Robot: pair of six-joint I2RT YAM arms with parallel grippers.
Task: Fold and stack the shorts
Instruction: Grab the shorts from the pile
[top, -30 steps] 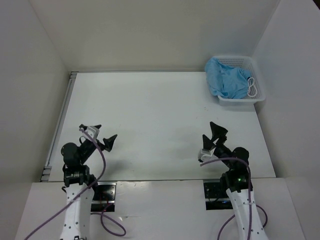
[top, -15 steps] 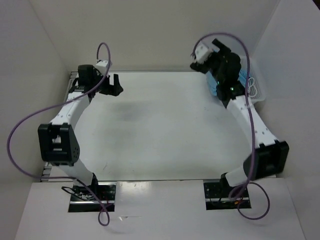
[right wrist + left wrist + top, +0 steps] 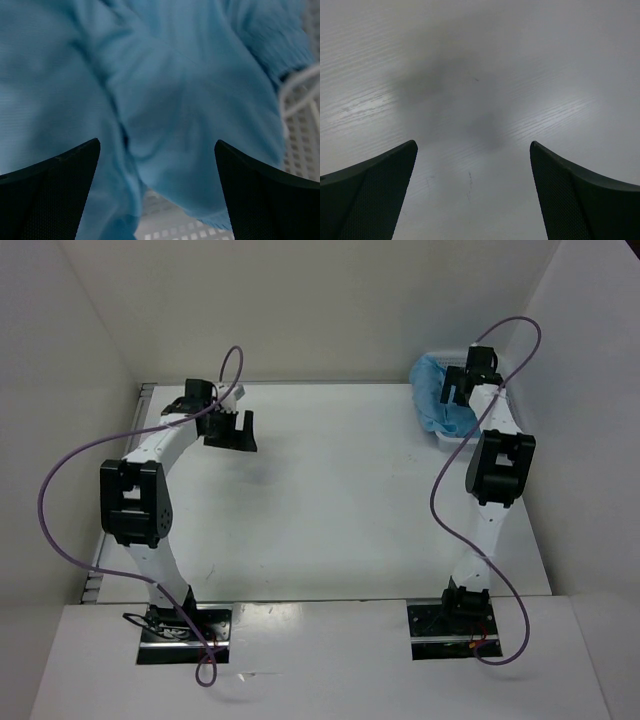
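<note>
Left end effector (image 3: 232, 430) hangs over the far-left part of the table (image 3: 330, 500), fingers spread wide with nothing between them. Its wrist view shows only table surface and a shadow. Probable reason: it is staged as the second hand, ready to take an edge once the fabric is out. Right arm is stretched to the far-right corner. Right end effector (image 3: 157, 145) points down into the white mesh basket (image 3: 300, 135), fingers also wide apart and gripping nothing. The shorts (image 3: 175, 100) sit bunched and unfolded in that basket, filling nearly the whole right wrist view. They lie directly under and between the open fingers, very close. Contact cannot be confirmed from these views. The wide opening fits a pinch on a thick fold of soft cloth. Task looks like it is at the very start: first pick not made, no fold done. Risk: the fingers catch the mesh with the fabric and drag the basket along.
</note>
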